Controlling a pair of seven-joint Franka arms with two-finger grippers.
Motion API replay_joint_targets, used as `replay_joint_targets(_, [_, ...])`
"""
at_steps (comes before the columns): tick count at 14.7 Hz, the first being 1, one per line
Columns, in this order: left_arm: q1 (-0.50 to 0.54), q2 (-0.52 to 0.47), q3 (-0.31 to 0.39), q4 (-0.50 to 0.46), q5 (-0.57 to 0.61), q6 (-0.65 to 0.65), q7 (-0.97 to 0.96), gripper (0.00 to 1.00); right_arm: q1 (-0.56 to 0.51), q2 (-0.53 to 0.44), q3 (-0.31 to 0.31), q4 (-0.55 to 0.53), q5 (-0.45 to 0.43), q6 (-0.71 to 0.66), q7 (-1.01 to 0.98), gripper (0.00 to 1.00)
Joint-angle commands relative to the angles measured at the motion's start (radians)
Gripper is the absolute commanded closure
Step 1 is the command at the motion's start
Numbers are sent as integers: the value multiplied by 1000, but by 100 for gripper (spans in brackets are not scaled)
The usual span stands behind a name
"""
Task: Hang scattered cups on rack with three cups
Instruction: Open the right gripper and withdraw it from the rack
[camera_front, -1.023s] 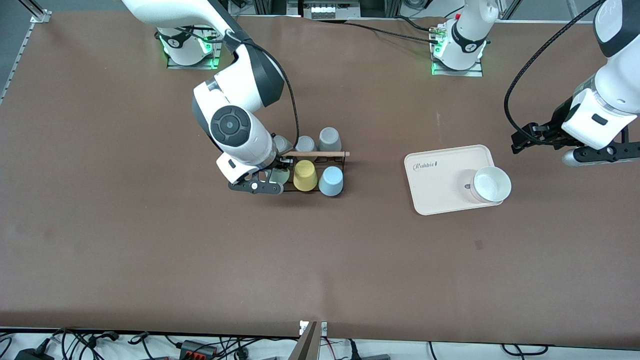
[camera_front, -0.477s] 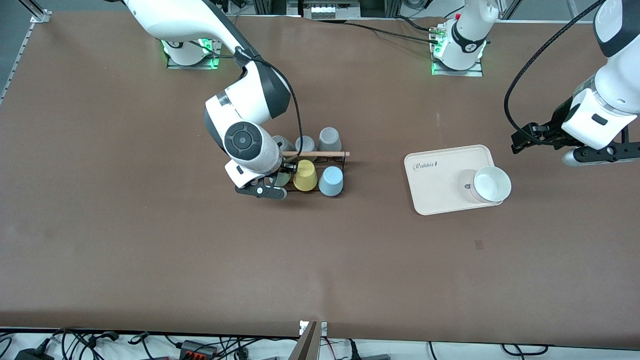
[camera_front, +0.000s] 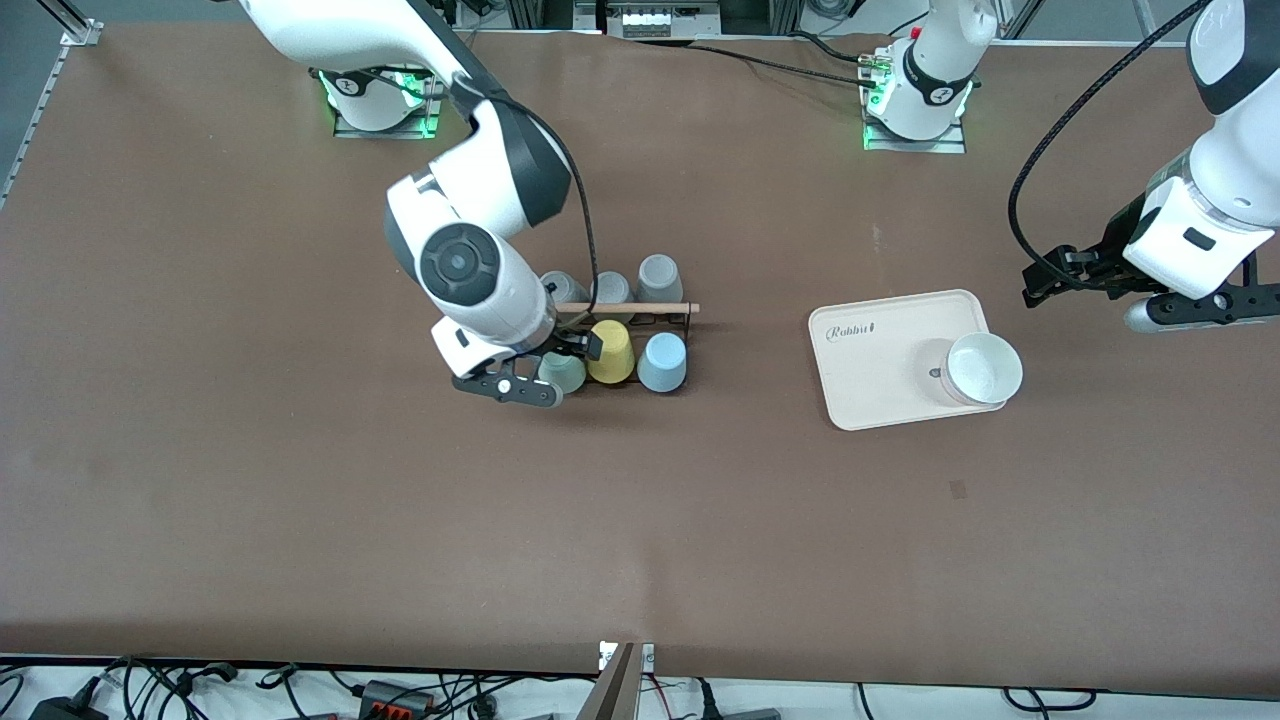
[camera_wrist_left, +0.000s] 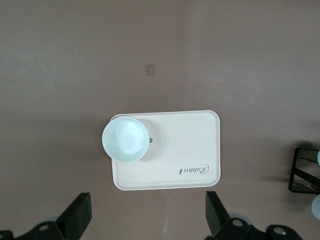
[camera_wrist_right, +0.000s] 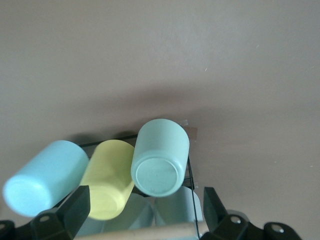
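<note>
The black wire rack (camera_front: 684, 322) with its wooden rod (camera_front: 630, 308) stands mid-table. On its side nearer the front camera, the mint green cup (camera_front: 562, 372), a yellow cup (camera_front: 610, 350) and the pale blue cup (camera_front: 661, 361) sit bottom-up in a row. My right gripper (camera_front: 560, 360) hovers over the mint cup, open and not touching it. In the right wrist view the mint cup (camera_wrist_right: 160, 157) lies between my spread fingers (camera_wrist_right: 75, 207), beside the yellow cup (camera_wrist_right: 107, 177) and the blue cup (camera_wrist_right: 45, 177). My left gripper (camera_front: 1050, 280) waits open and empty.
Three grey cups (camera_front: 659, 277) hang on the rack's side farther from the front camera. A cream tray (camera_front: 880, 350) holding a white bowl (camera_front: 984, 368) lies toward the left arm's end, also in the left wrist view (camera_wrist_left: 190, 145).
My right gripper carried the mint cup onto the rack beside the yellow cup, opened, and pulled back a little. The left arm has not moved.
</note>
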Motion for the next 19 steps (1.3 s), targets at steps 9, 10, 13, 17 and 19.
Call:
replay_joint_targets(9, [6, -22, 2, -15, -20, -3, 27, 0, -340, -133, -16, 126, -13, -248, -443, 0])
replay_joint_targets(10, [6, -22, 2, -15, -20, -3, 27, 0, -377, -159, -18, 122, -15, -251, -521, 0])
replay_joint_targets(13, [6, -22, 2, -15, -19, -3, 29, 0, -502, -242, -16, 60, -16, -255, -713, 0])
replay_joint_targets(17, [6, -22, 2, -15, -19, -3, 47, 0, -510, -316, -74, -2, -78, -258, -801, 0])
replay_joint_targets(19, [6, -20, 2, -15, -19, -3, 49, 0, -509, -322, -84, -2, -94, -254, -800, 0])
